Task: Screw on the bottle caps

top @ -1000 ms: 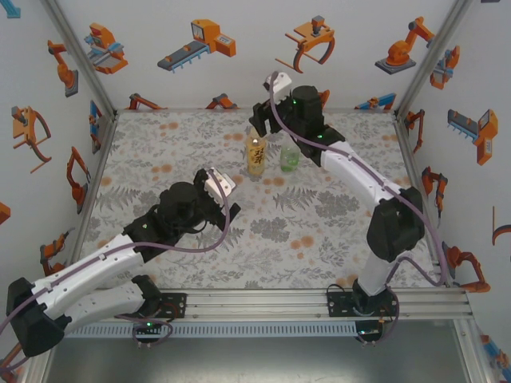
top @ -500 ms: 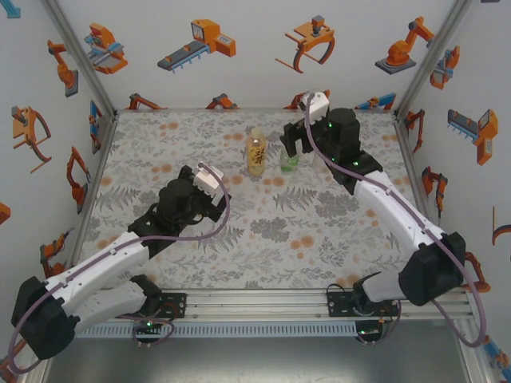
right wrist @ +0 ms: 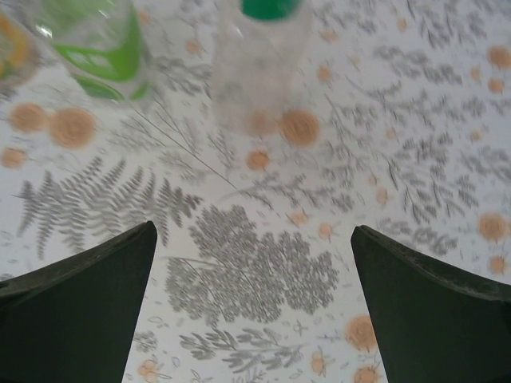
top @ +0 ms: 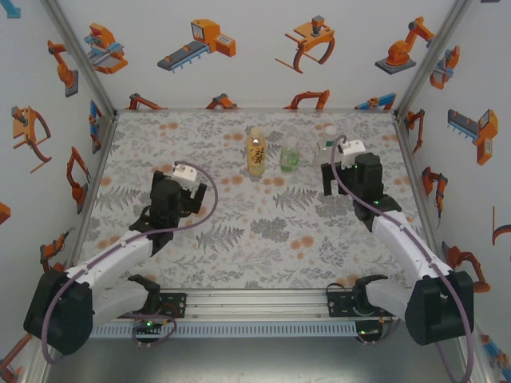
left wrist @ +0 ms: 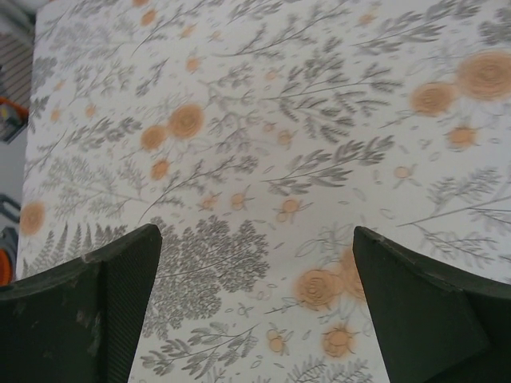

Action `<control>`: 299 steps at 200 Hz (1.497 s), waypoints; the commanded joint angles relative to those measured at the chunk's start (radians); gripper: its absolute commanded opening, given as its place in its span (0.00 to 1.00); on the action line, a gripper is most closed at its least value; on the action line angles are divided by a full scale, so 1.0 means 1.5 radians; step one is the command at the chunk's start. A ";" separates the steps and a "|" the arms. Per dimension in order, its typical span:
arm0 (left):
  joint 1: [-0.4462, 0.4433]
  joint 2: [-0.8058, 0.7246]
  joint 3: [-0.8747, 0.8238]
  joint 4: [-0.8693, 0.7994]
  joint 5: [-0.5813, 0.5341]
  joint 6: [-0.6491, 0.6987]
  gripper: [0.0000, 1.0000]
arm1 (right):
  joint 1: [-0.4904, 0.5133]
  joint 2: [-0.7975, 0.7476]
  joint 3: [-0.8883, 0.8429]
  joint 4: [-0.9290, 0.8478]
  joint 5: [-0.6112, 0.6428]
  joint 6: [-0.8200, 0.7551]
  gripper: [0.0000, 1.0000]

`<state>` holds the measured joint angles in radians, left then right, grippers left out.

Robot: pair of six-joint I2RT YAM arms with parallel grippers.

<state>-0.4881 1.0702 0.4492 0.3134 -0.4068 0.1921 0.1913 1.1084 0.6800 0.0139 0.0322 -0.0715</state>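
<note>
At the far middle of your cloth point(top: 271, 231) stands a row: the tall bottle point(top: 255, 153) on the left, the squat bottle point(top: 289, 157) just beside it, the third bottle point(top: 326, 144) rightmost. Your right gripper point(right wrist: 251, 239) sits just before the third bottle; your left gripper point(left wrist: 255, 239) lies well apart, nearer and leftward.

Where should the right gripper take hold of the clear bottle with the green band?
Probably the straight clear wall of the clear bottle below its green band, coming in level from the near side, where the open right gripper faces it. It stands upright, and a gap to the green-tinted bottle leaves room for a finger.
</note>
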 commanded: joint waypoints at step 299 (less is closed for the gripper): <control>0.319 0.312 -0.037 0.362 0.309 -0.133 0.97 | -0.127 0.287 -0.211 0.594 0.081 0.082 0.99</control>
<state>-0.0158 1.5421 0.3759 0.8650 0.0368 0.0132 0.0055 1.5433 0.3431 0.8665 0.1368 0.0341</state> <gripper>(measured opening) 0.973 0.989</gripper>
